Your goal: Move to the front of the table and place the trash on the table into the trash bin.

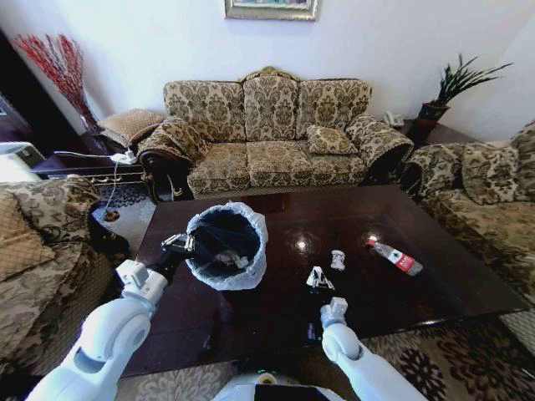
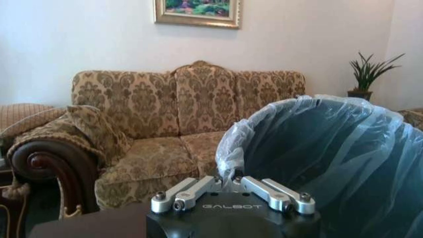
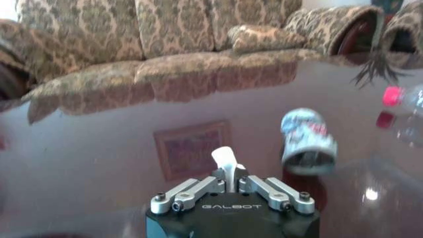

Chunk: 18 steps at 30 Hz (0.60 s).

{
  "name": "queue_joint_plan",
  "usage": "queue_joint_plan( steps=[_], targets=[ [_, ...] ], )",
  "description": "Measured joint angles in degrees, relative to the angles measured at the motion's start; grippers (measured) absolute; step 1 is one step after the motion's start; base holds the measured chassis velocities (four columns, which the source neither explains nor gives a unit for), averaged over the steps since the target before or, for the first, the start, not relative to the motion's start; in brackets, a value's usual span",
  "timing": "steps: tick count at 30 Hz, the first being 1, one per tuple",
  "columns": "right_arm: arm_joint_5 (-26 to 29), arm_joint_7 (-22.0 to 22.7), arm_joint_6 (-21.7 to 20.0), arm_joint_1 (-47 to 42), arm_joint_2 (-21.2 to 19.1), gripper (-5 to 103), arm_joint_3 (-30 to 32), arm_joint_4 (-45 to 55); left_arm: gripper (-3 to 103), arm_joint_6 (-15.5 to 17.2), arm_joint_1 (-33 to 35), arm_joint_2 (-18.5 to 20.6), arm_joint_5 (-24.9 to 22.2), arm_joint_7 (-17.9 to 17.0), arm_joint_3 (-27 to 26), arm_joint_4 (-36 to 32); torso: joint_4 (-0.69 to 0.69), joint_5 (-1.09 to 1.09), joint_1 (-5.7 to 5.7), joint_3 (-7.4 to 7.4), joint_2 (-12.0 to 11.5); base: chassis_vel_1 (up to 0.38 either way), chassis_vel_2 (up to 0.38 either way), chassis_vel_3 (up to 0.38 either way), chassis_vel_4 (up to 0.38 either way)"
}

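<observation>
The trash bin (image 1: 226, 244), black with a white bag over its rim, stands over the left part of the dark glossy table (image 1: 251, 326), its mouth tilted toward me. My left gripper (image 1: 180, 244) is shut on its left rim; the left wrist view shows that gripper (image 2: 228, 173) pinching the bag edge of the bin (image 2: 330, 163). My right gripper (image 1: 318, 280) hovers low over the table's middle, shut (image 3: 227, 171) on a white paper piece (image 3: 223, 156). A small can (image 1: 338, 260) (image 3: 307, 136) lies just beyond it. A clear bottle (image 1: 396, 257) with a red label lies farther right, its red cap (image 3: 395, 95) showing.
A patterned sofa (image 1: 267, 134) stands behind the table. Armchairs flank it at the left (image 1: 38, 251) and right (image 1: 489, 192). A plant (image 1: 443, 92) stands in the back right corner. Something pale lies inside the bin (image 1: 238, 261).
</observation>
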Motion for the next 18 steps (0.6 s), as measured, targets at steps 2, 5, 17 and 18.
queue_joint_plan(
  steps=[2, 5, 17, 18],
  targets=[
    [-0.18, -0.21, -0.59, 0.29, 0.02, 2, 1.57, 1.59, 3, 0.0, -0.02, -0.06, -0.01, 0.01, 0.0, -0.09, -0.01, 0.0, 0.0, 0.0, 0.0, 0.0, 0.0, 0.0, 0.0],
    [0.18, -0.71, -2.95, 2.46, -0.8, 2, 4.9, 6.73, 3, -0.01, 0.04, -0.36, -0.02, 0.03, 0.02, -0.3, -0.01, 0.01, 0.0, 0.0, 0.0, 0.0, 0.0, 0.0, 0.0],
    [16.43, -1.65, -11.63, 32.16, -16.95, 2, -7.4, 24.01, 3, -0.04, 0.45, -1.25, 1.91, 0.05, 0.45, -0.53, 0.04, -0.03, 0.0, 0.0, -0.01, 0.0, 0.0, 0.0, 0.0],
    [20.48, -3.94, -13.7, 38.08, -18.06, 2, -9.79, 25.43, 3, -0.01, 0.31, -1.3, 2.09, 0.04, 0.64, -0.45, 0.04, -0.02, 0.01, 0.0, -0.01, 0.0, 0.0, 0.0, 0.0]
  ],
)
